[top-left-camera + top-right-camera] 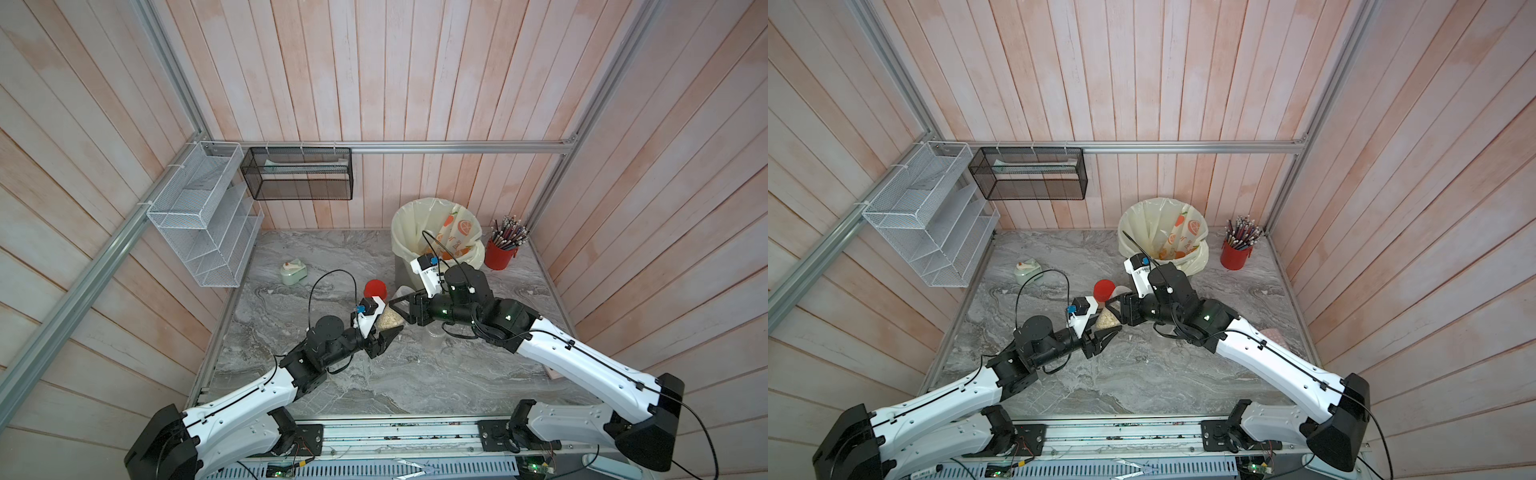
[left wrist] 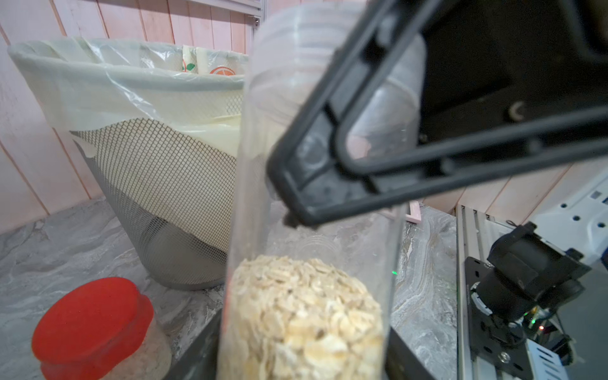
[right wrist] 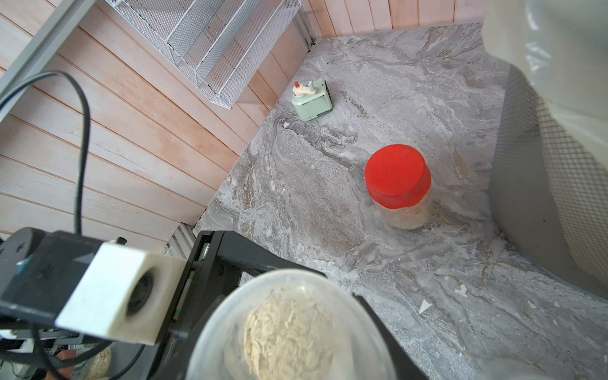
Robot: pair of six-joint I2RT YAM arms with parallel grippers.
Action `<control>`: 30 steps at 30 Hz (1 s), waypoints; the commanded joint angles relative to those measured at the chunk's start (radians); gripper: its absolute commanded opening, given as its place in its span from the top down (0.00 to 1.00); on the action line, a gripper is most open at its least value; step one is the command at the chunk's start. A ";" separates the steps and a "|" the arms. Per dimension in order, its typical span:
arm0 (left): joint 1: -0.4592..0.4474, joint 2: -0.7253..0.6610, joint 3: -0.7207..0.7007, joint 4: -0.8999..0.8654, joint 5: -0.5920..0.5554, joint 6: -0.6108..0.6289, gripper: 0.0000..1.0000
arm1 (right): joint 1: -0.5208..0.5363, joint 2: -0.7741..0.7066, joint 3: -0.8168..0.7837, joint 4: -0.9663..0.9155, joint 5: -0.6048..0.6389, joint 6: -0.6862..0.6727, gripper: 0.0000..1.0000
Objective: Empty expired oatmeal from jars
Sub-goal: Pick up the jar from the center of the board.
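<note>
On the grey marbled surface (image 1: 332, 386), walled by pink planks (image 1: 415, 83), a clear jar (image 1: 395, 318) of oatmeal (image 2: 302, 312) is held near the centre, the left end effector (image 1: 385, 327) clamped on its lower body and the right end effector (image 1: 395, 306) pinching its top. A red-lidded jar (image 1: 375, 289) stands just at its 11 o'clock, the bag-lined bin (image 1: 415, 216) at 1 o'clock, a green sharpener (image 1: 294, 272) at 10 o'clock.

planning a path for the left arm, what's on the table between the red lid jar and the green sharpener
Nothing: only bare marble table lies between the red-lid jar and the green sharpener, clearest in the right wrist view.
</note>
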 commanded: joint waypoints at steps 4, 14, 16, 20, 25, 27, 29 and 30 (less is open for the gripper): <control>-0.003 0.015 0.037 0.011 0.030 0.001 0.57 | 0.006 -0.017 -0.013 0.033 -0.037 0.010 0.69; -0.003 0.048 0.052 0.034 0.027 0.006 0.78 | 0.009 -0.010 -0.011 0.046 -0.061 0.010 0.59; -0.003 0.051 0.049 0.044 0.022 0.005 0.81 | 0.009 -0.013 -0.013 0.051 -0.059 0.012 0.54; -0.003 0.055 0.045 0.061 0.014 0.005 0.84 | 0.008 -0.016 -0.018 0.061 -0.061 0.012 0.46; -0.004 0.050 0.046 0.069 0.007 0.007 0.86 | 0.009 -0.020 -0.024 0.082 -0.064 0.016 0.36; -0.003 0.046 0.042 0.075 0.003 0.007 0.86 | 0.008 -0.021 -0.023 0.087 -0.065 0.019 0.32; -0.003 0.041 0.040 0.081 -0.001 0.007 0.87 | 0.009 -0.024 -0.028 0.093 -0.071 0.023 0.31; -0.003 0.039 0.036 0.086 -0.004 0.006 0.87 | 0.008 -0.027 -0.029 0.095 -0.072 0.024 0.29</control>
